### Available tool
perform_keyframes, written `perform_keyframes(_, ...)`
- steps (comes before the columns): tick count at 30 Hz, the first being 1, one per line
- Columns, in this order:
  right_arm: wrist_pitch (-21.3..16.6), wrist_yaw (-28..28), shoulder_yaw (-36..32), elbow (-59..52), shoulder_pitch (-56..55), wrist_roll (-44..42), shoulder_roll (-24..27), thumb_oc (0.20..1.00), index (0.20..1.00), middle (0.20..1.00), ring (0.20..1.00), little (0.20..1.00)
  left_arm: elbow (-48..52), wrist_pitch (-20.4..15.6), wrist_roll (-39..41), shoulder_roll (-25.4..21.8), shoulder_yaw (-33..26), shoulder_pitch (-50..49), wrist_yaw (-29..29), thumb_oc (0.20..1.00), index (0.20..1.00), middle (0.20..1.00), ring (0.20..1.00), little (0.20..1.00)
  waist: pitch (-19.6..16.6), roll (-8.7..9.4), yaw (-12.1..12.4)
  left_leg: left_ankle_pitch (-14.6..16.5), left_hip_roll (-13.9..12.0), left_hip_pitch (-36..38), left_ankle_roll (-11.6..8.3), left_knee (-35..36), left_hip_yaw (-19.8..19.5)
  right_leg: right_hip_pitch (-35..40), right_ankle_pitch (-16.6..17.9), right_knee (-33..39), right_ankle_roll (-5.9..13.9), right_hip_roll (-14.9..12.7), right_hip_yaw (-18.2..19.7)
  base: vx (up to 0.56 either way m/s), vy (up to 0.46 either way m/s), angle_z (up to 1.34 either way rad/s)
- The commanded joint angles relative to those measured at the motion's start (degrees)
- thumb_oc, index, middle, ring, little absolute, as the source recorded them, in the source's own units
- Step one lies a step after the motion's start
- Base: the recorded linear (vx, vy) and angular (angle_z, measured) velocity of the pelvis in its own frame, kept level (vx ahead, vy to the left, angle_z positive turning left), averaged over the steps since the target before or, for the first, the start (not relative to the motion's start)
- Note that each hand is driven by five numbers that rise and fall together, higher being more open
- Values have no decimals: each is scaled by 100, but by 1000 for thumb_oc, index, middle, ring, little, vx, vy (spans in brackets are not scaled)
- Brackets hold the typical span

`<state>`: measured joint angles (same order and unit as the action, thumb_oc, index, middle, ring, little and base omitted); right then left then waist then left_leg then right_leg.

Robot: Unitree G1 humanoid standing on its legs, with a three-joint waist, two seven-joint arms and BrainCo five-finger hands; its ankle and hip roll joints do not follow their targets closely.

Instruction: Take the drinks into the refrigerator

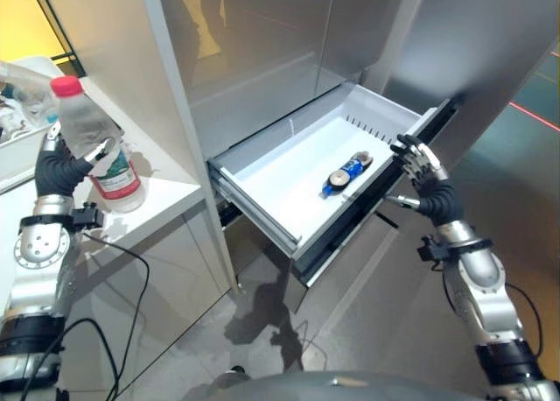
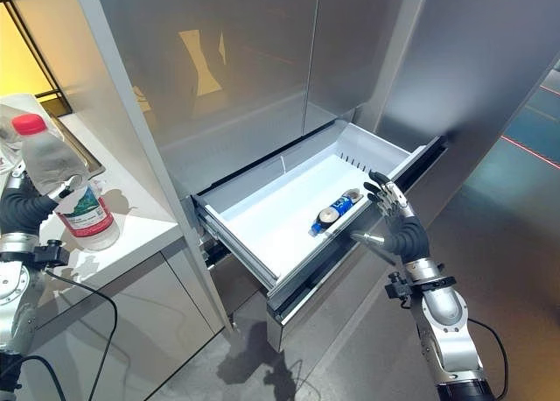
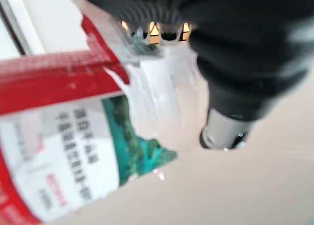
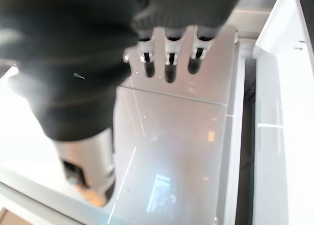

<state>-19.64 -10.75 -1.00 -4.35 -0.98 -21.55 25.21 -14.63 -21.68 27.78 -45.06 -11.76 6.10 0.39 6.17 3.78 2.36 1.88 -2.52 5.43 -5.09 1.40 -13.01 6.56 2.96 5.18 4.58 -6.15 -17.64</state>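
A clear water bottle (image 1: 89, 131) with a red cap and a red-and-green label stands slightly tilted on the white counter (image 1: 166, 200) at the left. My left hand (image 1: 63, 167) is shut on its middle, and the label (image 3: 73, 136) shows close up past the hand's dark cover (image 3: 235, 58). The refrigerator's white drawer (image 1: 280, 178) is pulled out, with a small blue-labelled bottle (image 1: 346, 173) lying on its side in it. My right hand (image 1: 424, 169) is open, its fingers (image 4: 169, 63) spread at the drawer's front right corner.
Closed steel refrigerator doors (image 1: 262, 42) rise behind the drawer. The drawer's dark front panel (image 1: 367, 217) juts out over the grey floor (image 1: 350, 331). A white bin (image 2: 79, 160) with clutter lies on the counter behind the bottle.
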Motion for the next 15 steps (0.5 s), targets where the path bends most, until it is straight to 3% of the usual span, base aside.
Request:
perform_keyframes(1, -155, -15, -70, -418, 125, -203, 83, 1000, 1000, 1000, 1000, 1000, -176, -201, 134, -60, 73, 697, -62, 200, 200, 200, 200, 200, -16, 0, -89, 48, 428, -79, 514, 111, -342, 172, -863, -736, -201, 241, -293, 0, 0, 0)
perform_keyframes(7, -29, -37, -95, -246, 70, 108, 285, 1000, 1000, 1000, 1000, 1000, 19, -228, 642, 136, 54, 773, -264, 200, 200, 200, 200, 200, -28, 21, -89, 18, 448, -85, 518, 142, -358, 190, -815, -667, -189, 231, -300, 0, 0, 0)
perform_keyframes(13, 140, -128, -252, -11, 226, 230, 842, 1000, 1000, 1000, 1000, 1000, 623, -201, 1039, 162, -25, 674, -624, 200, 200, 200, 200, 200, -54, 70, -40, -2, 466, -84, 511, 154, -380, 233, -763, -594, -182, 231, -307, 0, 0, 0)
perform_keyframes(15, 336, -629, -183, 190, 349, -515, 1534, 1000, 1000, 1000, 1000, 1000, 1050, -157, 1443, -108, 84, 625, -1035, 200, 200, 200, 200, 200, -63, 139, 15, -27, 488, -100, 498, 148, -415, 252, -731, -564, -184, 232, -331, 0, 0, 0)
